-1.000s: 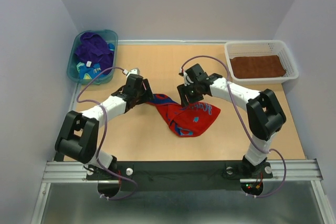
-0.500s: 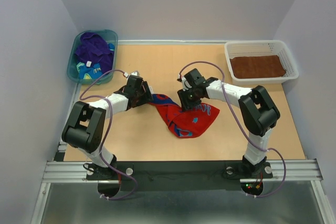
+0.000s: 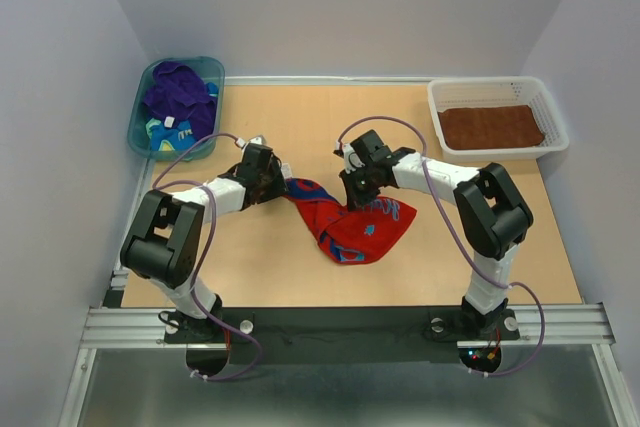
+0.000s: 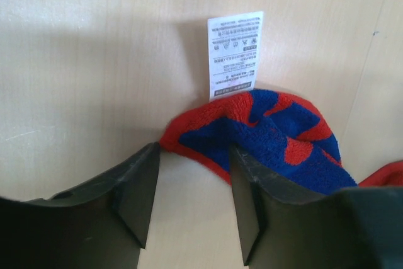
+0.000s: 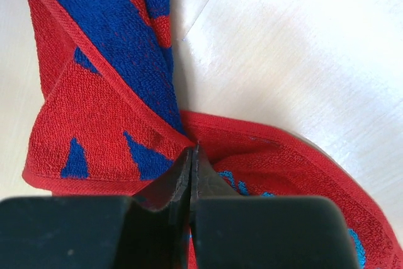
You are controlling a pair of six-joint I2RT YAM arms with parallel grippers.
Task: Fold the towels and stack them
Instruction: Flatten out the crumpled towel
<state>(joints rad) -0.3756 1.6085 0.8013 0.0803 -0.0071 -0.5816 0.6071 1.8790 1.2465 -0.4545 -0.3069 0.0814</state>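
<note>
Progress looks slight to us. A brown towel (image 3: 492, 126) lies flat in the basket (image 3: 556, 119), seemingly done. A purple towel (image 3: 178, 95) and a teal towel (image 3: 158, 133) sit bunched in the tub (image 3: 137, 112). The red towel (image 3: 358, 229) lies crumpled in the middle of the table (image 3: 300, 117), between the arms, not yet spread or folded. The right gripper (image 5: 191, 155) is pressed together on its hem. The left gripper (image 4: 194, 169) stands spread, the labelled corner just touching one finger, nothing pinched. We judge that flattening, folding and stacking all lie ahead, then the tub's two.
</note>
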